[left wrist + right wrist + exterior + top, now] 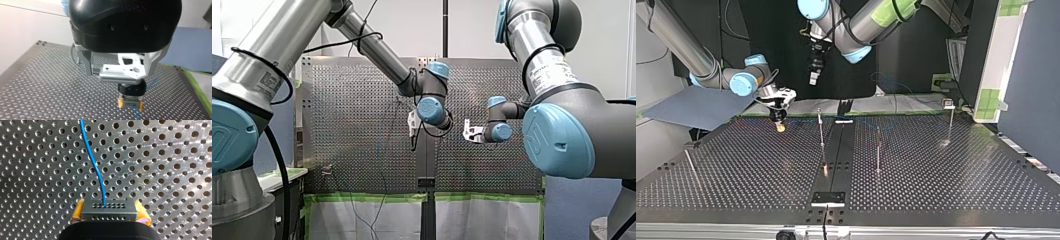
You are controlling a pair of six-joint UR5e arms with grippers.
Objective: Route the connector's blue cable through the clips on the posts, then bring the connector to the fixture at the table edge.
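Here, my right claw point(780, 125) pinching connector point(109, 210), near table's point(946, 180) arm-side edge, my left claw point(814, 79) raised, state unclear

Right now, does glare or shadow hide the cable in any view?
Right wrist view: ring glare on the table beside the cable, which stands out clearly into the connector. Top view: dark backdrop, table sheen, cable faint. Left wrist view: even light; cable shows only by my right tool.
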